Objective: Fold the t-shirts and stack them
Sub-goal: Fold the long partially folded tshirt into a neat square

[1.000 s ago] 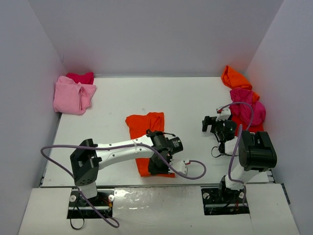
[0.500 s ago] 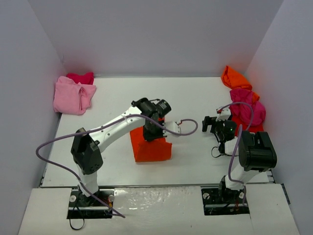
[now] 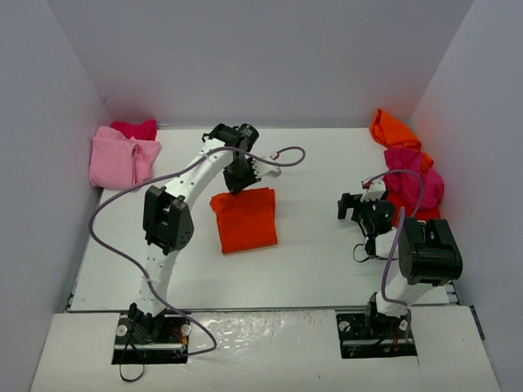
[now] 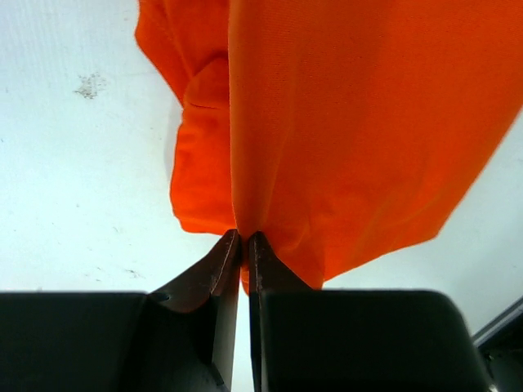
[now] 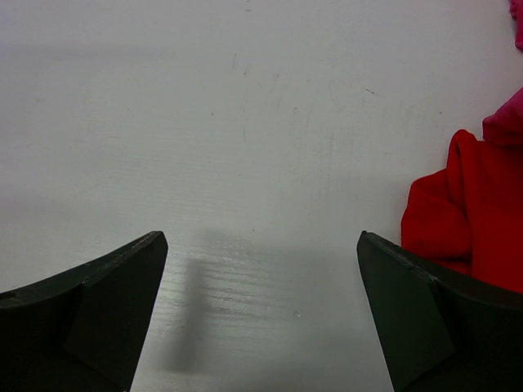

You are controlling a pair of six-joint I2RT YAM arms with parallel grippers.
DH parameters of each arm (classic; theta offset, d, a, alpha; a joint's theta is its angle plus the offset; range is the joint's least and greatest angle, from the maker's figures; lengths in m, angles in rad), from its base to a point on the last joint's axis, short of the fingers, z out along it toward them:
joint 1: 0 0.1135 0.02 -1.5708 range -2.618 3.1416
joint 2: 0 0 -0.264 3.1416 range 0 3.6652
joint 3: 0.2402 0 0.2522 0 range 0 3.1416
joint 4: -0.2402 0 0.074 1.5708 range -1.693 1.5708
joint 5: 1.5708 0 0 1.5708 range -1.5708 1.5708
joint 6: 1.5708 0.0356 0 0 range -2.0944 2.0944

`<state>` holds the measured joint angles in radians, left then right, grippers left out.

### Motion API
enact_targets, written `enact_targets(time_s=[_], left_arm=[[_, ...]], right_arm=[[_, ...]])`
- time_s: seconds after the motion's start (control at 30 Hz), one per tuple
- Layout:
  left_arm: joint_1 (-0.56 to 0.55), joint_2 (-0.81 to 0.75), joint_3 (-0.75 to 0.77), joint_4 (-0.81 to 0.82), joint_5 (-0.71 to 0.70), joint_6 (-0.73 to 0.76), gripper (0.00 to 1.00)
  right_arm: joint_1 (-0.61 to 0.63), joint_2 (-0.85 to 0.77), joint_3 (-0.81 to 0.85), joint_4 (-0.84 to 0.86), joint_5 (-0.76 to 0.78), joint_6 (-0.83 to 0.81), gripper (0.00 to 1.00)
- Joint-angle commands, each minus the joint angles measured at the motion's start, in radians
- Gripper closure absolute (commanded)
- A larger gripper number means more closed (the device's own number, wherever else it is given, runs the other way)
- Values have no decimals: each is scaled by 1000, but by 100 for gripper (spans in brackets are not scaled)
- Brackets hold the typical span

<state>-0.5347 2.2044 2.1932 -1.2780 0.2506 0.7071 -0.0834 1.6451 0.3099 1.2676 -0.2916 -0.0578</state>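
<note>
Your left gripper (image 4: 243, 238) pinched the far edge of the bright orange-red cloth t-shirt (image 3: 245, 220); your right gripper (image 5: 260, 245) stood wide, holding nothing.

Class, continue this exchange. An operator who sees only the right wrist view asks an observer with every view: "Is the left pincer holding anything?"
Observer: Yes, the left pincer is shut on an edge of the orange-red t-shirt.
Operator: Where does that shirt lie?
Observer: In the middle of the table, pinched at its far edge.
Operator: Any shirts on the left?
Observer: A light pink t-shirt lies in the far left corner.
</note>
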Motion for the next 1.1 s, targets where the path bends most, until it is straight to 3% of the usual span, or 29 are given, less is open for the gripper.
enact_targets(time_s=[0.0,0.2,0.27,0.33,0.43,0.63,0.9,0.97,1.07], left_arm=[[35,27,103,-3,46,33,100],[57,160,166,28,31,55,100],[62,183,171,54,20,47,95],[64,185,146,101,19,30,74],[64,129,61,200,0,-5,30],[78,-3,-41,467,-55,-120,30],[97,-195,-101,622,-195,-272,29],[108,-231,-80,552,-183,-335,30],[134,-260,-76,319,0,-423,30]], right_arm=[[8,-25,23,181,12,-17,0],[8,-25,22,181,12,-17,0],[8,-24,23,183,12,-17,0],[7,-24,23,181,12,-17,0],[8,-24,23,182,12,-17,0],[7,-24,23,182,12,-17,0],[8,-25,23,182,12,-17,0],[8,-24,23,181,12,-17,0],[7,-24,23,181,12,-17,0]])
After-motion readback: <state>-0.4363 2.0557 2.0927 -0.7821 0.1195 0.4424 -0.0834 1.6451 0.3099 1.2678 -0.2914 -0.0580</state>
